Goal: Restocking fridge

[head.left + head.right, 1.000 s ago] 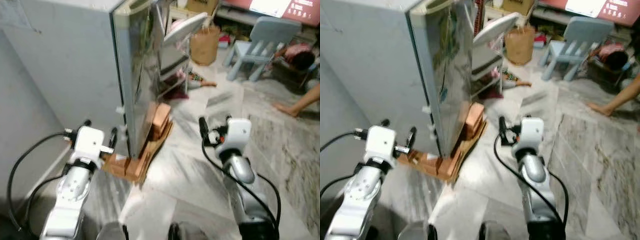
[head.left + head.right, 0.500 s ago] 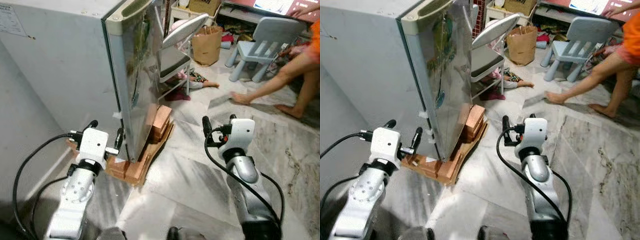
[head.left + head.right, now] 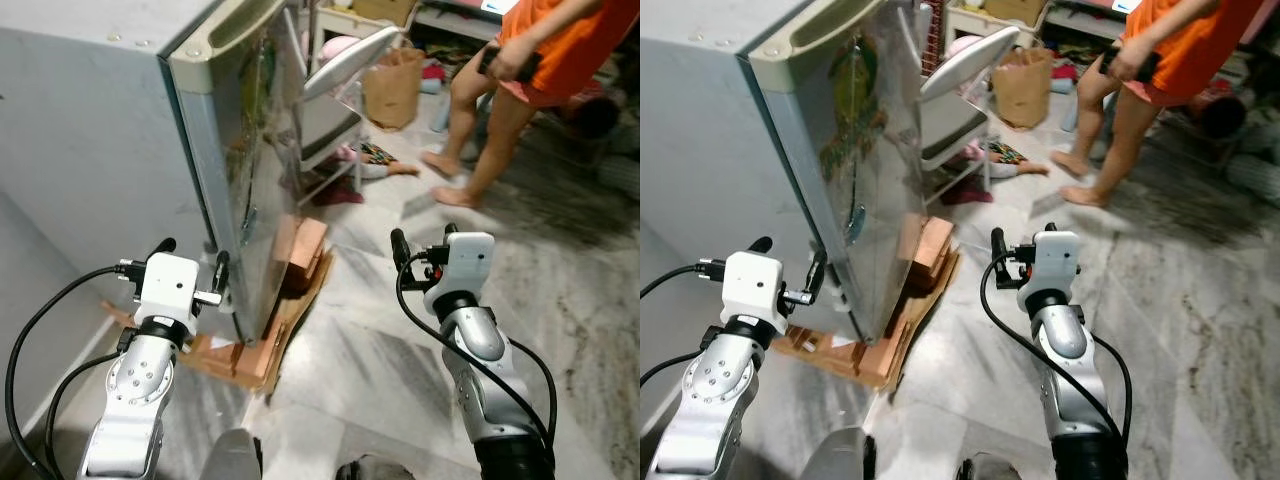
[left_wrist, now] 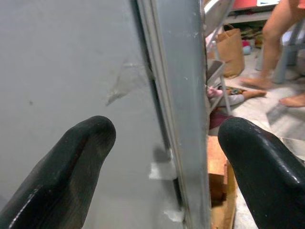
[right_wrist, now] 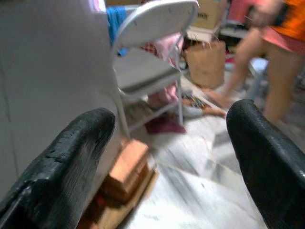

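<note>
The grey fridge (image 3: 120, 150) stands to my left with its door (image 3: 255, 170) shut, raised on bricks (image 3: 305, 248) and cardboard. My left gripper (image 3: 192, 255) is held up close to the fridge's lower front corner, open and empty. In the left wrist view the left gripper (image 4: 167, 157) straddles the door's edge seam (image 4: 183, 105) without touching it. My right gripper (image 3: 422, 238) is raised over the marble floor to the right of the fridge, open with nothing in it. The right wrist view looks between its fingers (image 5: 66, 157) toward a folding chair (image 5: 147, 67).
A person in an orange top (image 3: 535, 50) stands at the back right. A grey folding chair (image 3: 340, 85), a brown paper bag (image 3: 392, 90) and scattered clutter lie beyond the fridge. Marble floor (image 3: 580, 300) stretches open to the right.
The view has shifted a little. The person has walked from the far right to stand upright to the right of the bag. Both grippers stay raised and open.
</note>
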Motion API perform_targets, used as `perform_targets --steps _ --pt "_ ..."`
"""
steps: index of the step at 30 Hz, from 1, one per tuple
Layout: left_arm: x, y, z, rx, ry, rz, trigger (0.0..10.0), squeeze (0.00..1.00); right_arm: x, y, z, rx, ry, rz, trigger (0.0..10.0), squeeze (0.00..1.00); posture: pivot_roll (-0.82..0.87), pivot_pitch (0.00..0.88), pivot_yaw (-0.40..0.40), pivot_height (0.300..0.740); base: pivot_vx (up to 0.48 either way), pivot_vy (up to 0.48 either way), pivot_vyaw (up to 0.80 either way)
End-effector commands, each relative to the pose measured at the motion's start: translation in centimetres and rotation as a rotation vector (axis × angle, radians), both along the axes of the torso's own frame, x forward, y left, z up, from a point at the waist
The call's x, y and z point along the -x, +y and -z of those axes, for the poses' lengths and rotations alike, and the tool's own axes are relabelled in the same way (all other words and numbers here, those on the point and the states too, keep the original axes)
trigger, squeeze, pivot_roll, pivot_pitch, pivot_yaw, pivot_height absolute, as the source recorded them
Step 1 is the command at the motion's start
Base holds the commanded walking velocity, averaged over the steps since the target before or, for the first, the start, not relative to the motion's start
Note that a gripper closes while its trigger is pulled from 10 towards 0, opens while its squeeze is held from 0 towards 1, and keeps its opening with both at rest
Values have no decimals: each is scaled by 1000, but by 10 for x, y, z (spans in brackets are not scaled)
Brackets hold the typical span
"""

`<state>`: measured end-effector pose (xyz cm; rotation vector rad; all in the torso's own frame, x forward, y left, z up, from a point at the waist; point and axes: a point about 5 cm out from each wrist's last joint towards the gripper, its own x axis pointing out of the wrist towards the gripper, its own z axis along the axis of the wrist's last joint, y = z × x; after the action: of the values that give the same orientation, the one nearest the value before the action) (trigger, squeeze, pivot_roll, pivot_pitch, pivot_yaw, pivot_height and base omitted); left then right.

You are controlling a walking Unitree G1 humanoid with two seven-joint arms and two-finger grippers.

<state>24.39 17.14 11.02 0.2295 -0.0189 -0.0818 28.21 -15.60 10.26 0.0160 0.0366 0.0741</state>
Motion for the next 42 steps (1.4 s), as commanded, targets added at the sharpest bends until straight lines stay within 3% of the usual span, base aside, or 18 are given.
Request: perform_targets --steps 1,6,10,14,15,18,27,33,37,42 --pt "0 0 3 15 20 -9 10000 0 3 -10 -1 17 5 25 10000 0 88 132 -87 740 0 0 0" --pt "-12 5 4 68 28 -21 10000 0 8 -16 -1 30 16 38 10000 0 69 152 -80 740 0 0 0" --pt "-30 7 1 88 16 -41 10000 0 13 -13 2 33 31 30 10000 0 58 164 -81 740 0 0 0" --pt "-41 7 -2 65 -3 -42 10000 0 16 -11 3 43 38 14 10000 0 51 169 -79 740 0 0 0" --pt "-52 11 -3 57 -7 -57 10000 0 19 -13 2 48 40 18 10000 0 35 181 -75 740 0 0 0" --pt "-64 18 -6 52 -16 -77 10000 0 24 -17 2 60 52 21 10000 0 21 189 -76 740 0 0 0" --pt "-82 27 -7 57 -25 -110 10000 0 40 -25 1 93 80 22 10000 0 -33 211 -82 740 0 0 0" --pt "-85 5 -12 46 -52 13 10000 0 48 -33 6 114 117 36 10000 0 -33 212 -78 740 0 0 0" --pt "-83 -14 -15 41 -59 111 10000 0 45 -29 6 109 119 32 10000 0 -19 214 -69 740 0 0 0" --pt "-89 -24 -16 37 -69 125 10000 0 46 -25 8 106 130 23 10000 0 -17 212 -67 740 0 0 0"
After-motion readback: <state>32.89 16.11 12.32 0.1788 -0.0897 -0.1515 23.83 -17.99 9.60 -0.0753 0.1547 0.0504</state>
